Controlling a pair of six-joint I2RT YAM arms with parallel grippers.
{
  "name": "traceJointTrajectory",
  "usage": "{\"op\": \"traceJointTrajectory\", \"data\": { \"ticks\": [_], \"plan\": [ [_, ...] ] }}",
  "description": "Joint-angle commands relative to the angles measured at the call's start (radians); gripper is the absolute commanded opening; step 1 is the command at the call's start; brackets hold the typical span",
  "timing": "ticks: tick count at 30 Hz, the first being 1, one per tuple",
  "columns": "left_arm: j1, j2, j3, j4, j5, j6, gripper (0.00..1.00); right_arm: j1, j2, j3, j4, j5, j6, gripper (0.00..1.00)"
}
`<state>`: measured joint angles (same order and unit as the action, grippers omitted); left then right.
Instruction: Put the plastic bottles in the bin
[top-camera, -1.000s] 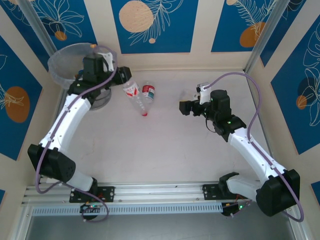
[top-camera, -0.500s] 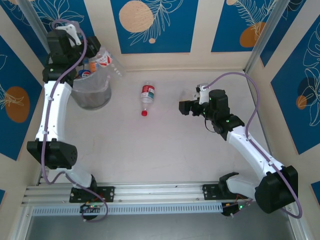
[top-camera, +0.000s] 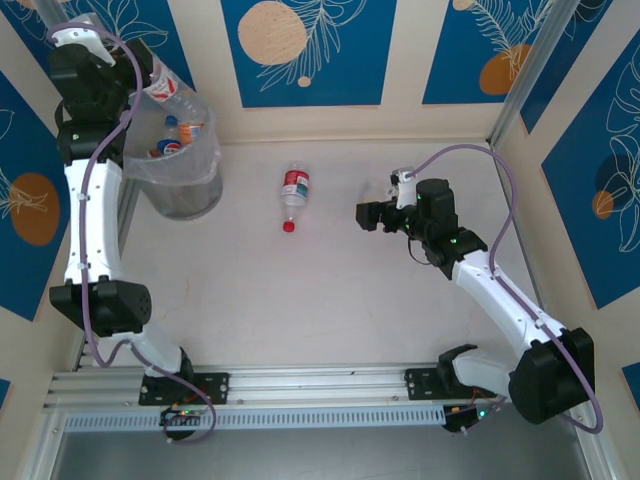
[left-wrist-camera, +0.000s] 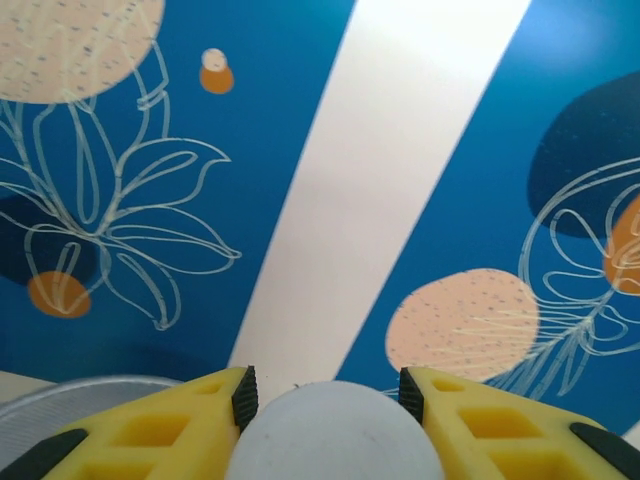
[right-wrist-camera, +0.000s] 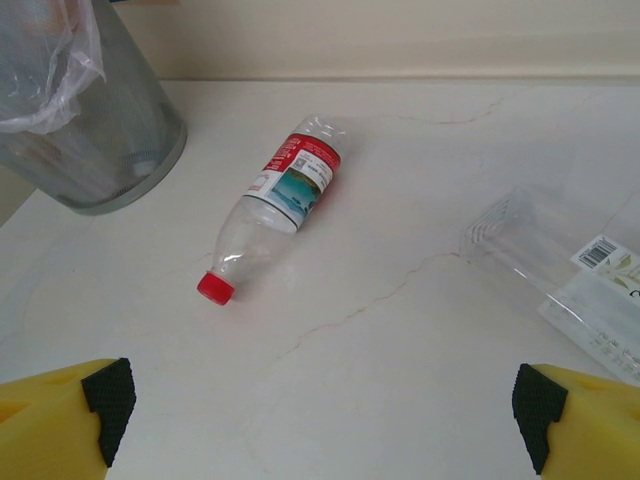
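Observation:
My left gripper (top-camera: 133, 86) is raised at the back left, shut on a clear plastic bottle (top-camera: 166, 82) with a red label, held over the rim of the bin (top-camera: 186, 192). In the left wrist view the bottle's pale round body (left-wrist-camera: 332, 432) sits between the yellow fingers (left-wrist-camera: 160, 420). The grey, bag-lined bin holds other bottles (top-camera: 172, 140). One red-capped, red-labelled bottle (top-camera: 294, 190) (right-wrist-camera: 285, 205) lies on the table. My right gripper (top-camera: 368, 214) (right-wrist-camera: 320, 400) hovers open to its right, with nothing between the fingers.
A flattened clear plastic piece with a barcode label (right-wrist-camera: 570, 270) lies on the table at the right of the right wrist view. Blue patterned walls (top-camera: 300, 50) close in the back and sides. The bin (right-wrist-camera: 90, 120) stands in the back left corner.
The left arm has lifted its bottle from the table beside the red-capped bottle, up and left over the bin. The right arm has barely moved.

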<state>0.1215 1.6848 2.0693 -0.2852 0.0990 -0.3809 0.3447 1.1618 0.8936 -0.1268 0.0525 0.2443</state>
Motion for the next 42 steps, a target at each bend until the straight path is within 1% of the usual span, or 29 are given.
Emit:
{"op": "traceJointTrajectory", "data": {
  "ticks": [1,5,12,17,18,20,23,25,27,28,32,35,37,42],
  "plan": [
    [0.031,0.025,0.042,-0.062,-0.076,0.068,0.43,0.000,0.014,0.012,-0.002,-0.008,0.016,0.99],
    [0.039,0.036,0.041,-0.118,-0.155,0.145,0.43,0.001,0.042,0.033,-0.021,-0.011,0.021,0.99],
    [0.041,0.049,0.041,-0.153,-0.241,0.254,0.44,0.006,0.069,0.054,-0.040,-0.011,0.038,0.99],
    [0.044,0.068,0.041,-0.186,-0.266,0.276,0.44,0.008,0.073,0.050,-0.045,-0.004,0.038,0.99],
    [0.044,0.073,0.042,-0.196,-0.263,0.267,0.47,0.008,0.074,0.051,-0.046,-0.003,0.039,0.99],
    [0.045,0.084,0.048,-0.219,-0.260,0.239,0.59,0.007,0.078,0.056,-0.050,-0.002,0.039,0.99],
    [0.044,0.110,0.055,-0.260,-0.227,0.195,0.63,0.008,0.082,0.062,-0.055,-0.005,0.039,0.99],
    [0.044,0.129,0.055,-0.283,-0.179,0.175,0.64,0.010,0.081,0.063,-0.056,-0.006,0.043,0.99],
    [0.043,0.136,0.053,-0.296,-0.123,0.169,0.67,0.011,0.081,0.064,-0.058,-0.006,0.044,0.99],
    [0.041,0.135,0.054,-0.307,-0.118,0.168,0.70,0.011,0.082,0.066,-0.061,-0.006,0.044,0.99],
    [0.041,0.097,0.051,-0.409,-0.169,0.104,0.88,0.016,0.085,0.065,-0.076,0.002,0.045,0.99],
    [0.038,0.035,-0.031,-0.412,-0.131,0.060,0.98,0.018,0.097,0.063,-0.067,0.004,0.052,0.99],
    [0.031,-0.013,-0.111,-0.375,-0.104,0.044,0.99,0.017,0.117,0.073,-0.062,0.006,0.064,0.99],
    [-0.002,-0.097,-0.239,-0.313,-0.095,0.028,0.99,0.019,0.192,0.127,-0.076,0.004,0.103,0.99]
  ]
}}
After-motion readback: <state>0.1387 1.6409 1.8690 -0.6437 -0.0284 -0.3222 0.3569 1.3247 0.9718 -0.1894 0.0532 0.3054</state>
